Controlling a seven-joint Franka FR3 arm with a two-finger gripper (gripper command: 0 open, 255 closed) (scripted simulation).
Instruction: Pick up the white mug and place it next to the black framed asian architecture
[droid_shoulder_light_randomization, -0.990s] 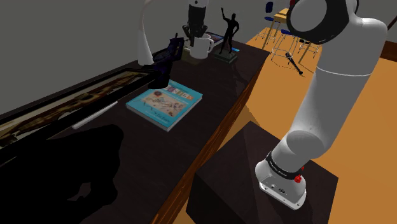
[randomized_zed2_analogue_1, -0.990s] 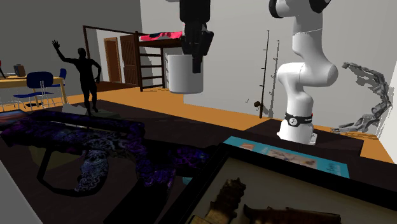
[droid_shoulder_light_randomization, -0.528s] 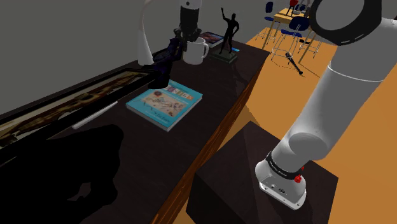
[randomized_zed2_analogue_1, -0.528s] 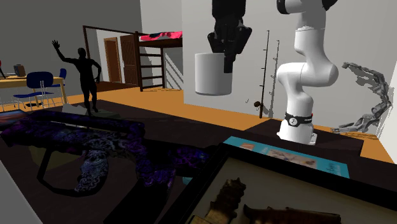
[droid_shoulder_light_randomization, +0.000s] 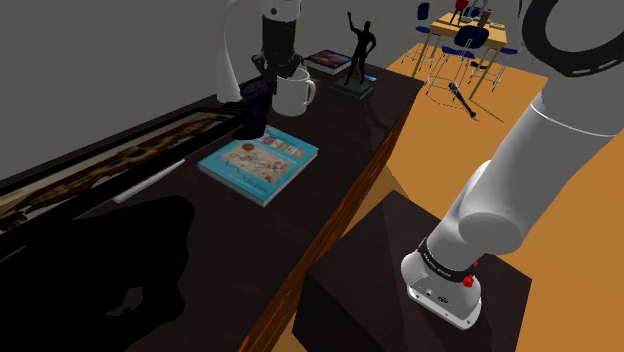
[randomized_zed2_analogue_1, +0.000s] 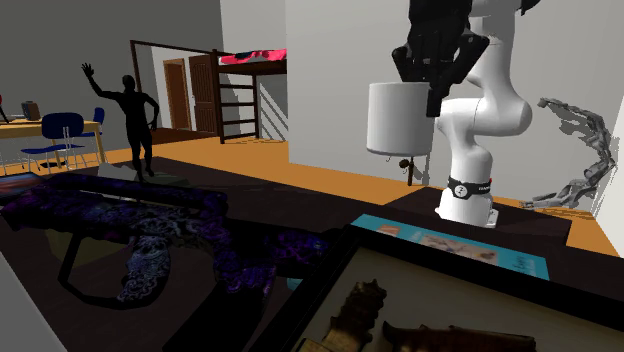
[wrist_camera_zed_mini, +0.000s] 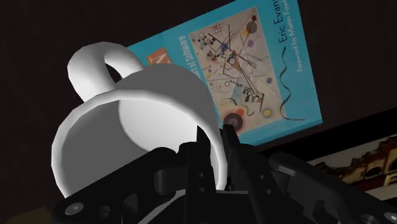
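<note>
Framed picture (droid_shoulder_light_randomization: 100, 165) with the black border lies flat along the bench (droid_shoulder_light_randomization: 340, 120), to the shoulder view's left of the teal book (droid_shoulder_light_randomization: 258, 161). A thin white stick (droid_shoulder_light_randomization: 150, 180) lies between the two. The book is flat, cover up, with some abstract art on it.

Next over, the white mug (droid_shoulder_light_randomization: 292, 93) is up in the air above the bench, higher than the book and near the book's far corner in the shoulder view. From the wrist view the book sits right underneath it. Jaws are clamped on the mug's wall at the rim, one finger inside and one outside, so the mug hangs just under them. It's upright, mouth up, long axis vertical. The handle sticks out toward the shoulder view's right, roughly opposite the pinched wall. Inside the mug you see smooth white wall and that one black finger.

A dark purple-patterned gun-looking thing (droid_shoulder_light_randomization: 262, 85) lies on the bench past the book, behind the mug. Further right of the book a black figurine (droid_shoulder_light_randomization: 358, 50) stands with one arm raised, beside another flat book (droid_shoulder_light_randomization: 328, 60). The arm's stand (droid_shoulder_light_randomization: 400, 270) is the dark box at the teal book's lower right.
</note>
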